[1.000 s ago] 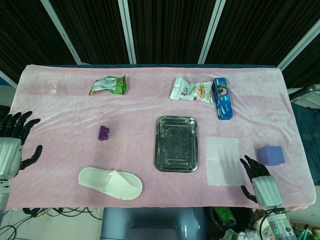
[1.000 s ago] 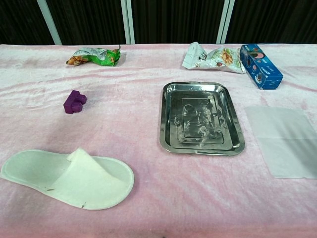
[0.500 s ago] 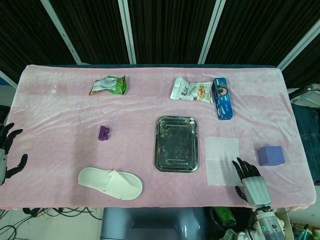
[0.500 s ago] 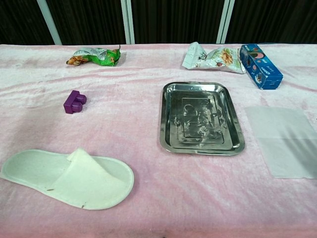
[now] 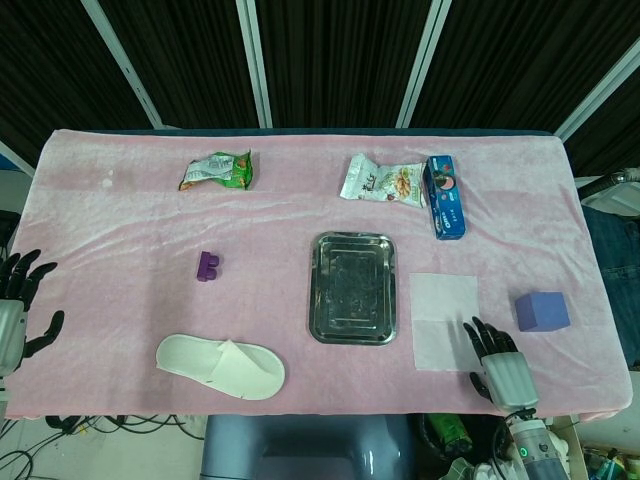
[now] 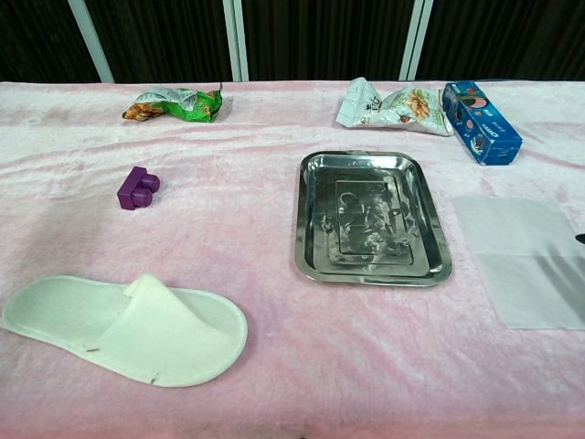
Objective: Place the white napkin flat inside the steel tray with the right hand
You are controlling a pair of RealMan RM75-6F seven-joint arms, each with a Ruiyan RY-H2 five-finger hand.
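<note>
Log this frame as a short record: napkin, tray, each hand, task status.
napkin: white napkin lies flat on the pink cloth, right of the tray
tray: steel tray, nothing in it
right hand: right hand at the napkin's near right corner, fingers spread, holding nothing
left hand: left hand at the table's left edge, holding nothing
status: napkin not yet picked up

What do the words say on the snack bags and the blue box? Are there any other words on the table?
Green snack bag: print too small to read.
White snack bag: print blurred, unreadable.
Blue biscuit box: lettering too blurred to read.
Nothing else on the table, such as the steel tray, shows any words.
</note>
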